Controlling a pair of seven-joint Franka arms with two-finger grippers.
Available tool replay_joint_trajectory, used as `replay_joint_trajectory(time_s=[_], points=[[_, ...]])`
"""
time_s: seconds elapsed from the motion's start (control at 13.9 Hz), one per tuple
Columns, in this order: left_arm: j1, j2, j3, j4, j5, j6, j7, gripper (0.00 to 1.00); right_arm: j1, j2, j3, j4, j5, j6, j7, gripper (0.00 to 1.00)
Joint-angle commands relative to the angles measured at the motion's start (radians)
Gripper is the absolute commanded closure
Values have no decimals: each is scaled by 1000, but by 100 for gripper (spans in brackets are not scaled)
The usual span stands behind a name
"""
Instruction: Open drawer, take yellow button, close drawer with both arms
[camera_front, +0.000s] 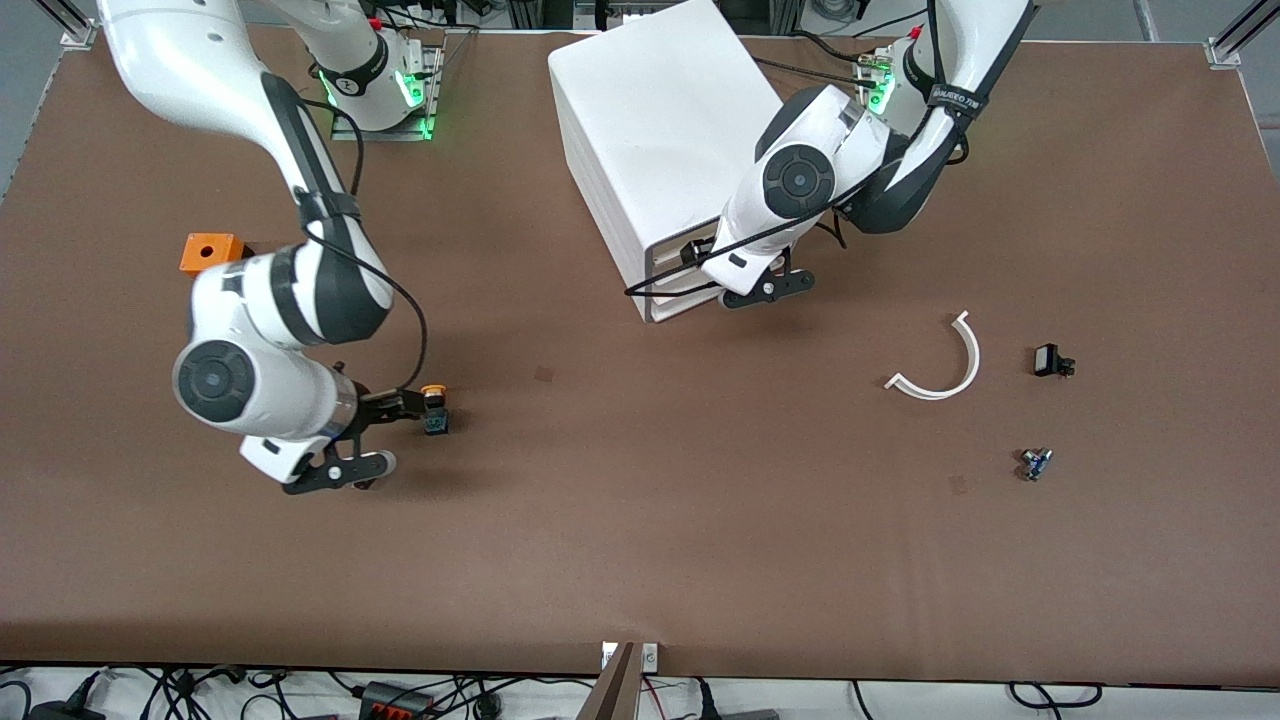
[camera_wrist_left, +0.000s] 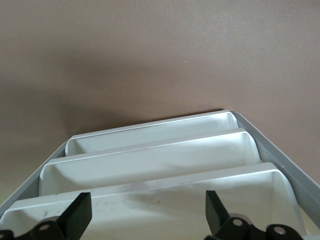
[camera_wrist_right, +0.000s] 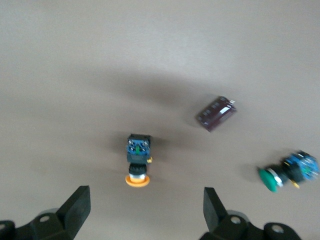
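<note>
The button (camera_front: 435, 409), with an orange-yellow cap and blue base, lies on its side on the brown table toward the right arm's end. My right gripper (camera_front: 405, 408) is open and raised near it. In the right wrist view the button (camera_wrist_right: 138, 162) lies just past the fingertips, untouched, in line with the gap of the gripper (camera_wrist_right: 145, 210). My left gripper (camera_front: 695, 258) is open at the front of the white cabinet (camera_front: 660, 130), by the uppermost drawer (camera_front: 668, 250). In the left wrist view its fingers straddle that drawer's white front (camera_wrist_left: 150, 200) around the gripper's gap (camera_wrist_left: 147, 212).
An orange block (camera_front: 212, 252) sits near the right arm. Toward the left arm's end lie a white curved strip (camera_front: 940, 365), a small black part (camera_front: 1050, 360) and a small blue-and-silver part (camera_front: 1035, 462). The right wrist view shows a dark chip (camera_wrist_right: 216, 113) and a green-capped button (camera_wrist_right: 287, 172).
</note>
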Motion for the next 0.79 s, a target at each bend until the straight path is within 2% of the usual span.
replay_joint_trajectory(time_s=[0.0, 0.22, 0.36, 0.5, 0.72], points=[[13, -35, -21, -33, -19, 3, -6, 0, -4, -80, -26, -3, 3, -73, -12, 0], [20, -41, -10, -19, -13, -5, 8, 0, -6, -200, -69, -3, 3, -157, -15, 0], [71, -43, -7, 24, 23, -20, 12, 0, -18, -252, -101, -3, 7, -182, -24, 0], [134, -38, -10, 83, 122, -81, 23, 0, -36, -278, -118, -3, 7, -200, -25, 0], [221, -34, -7, 160, 230, -190, 153, 0, -64, -314, -147, 11, 9, -200, -15, 0]])
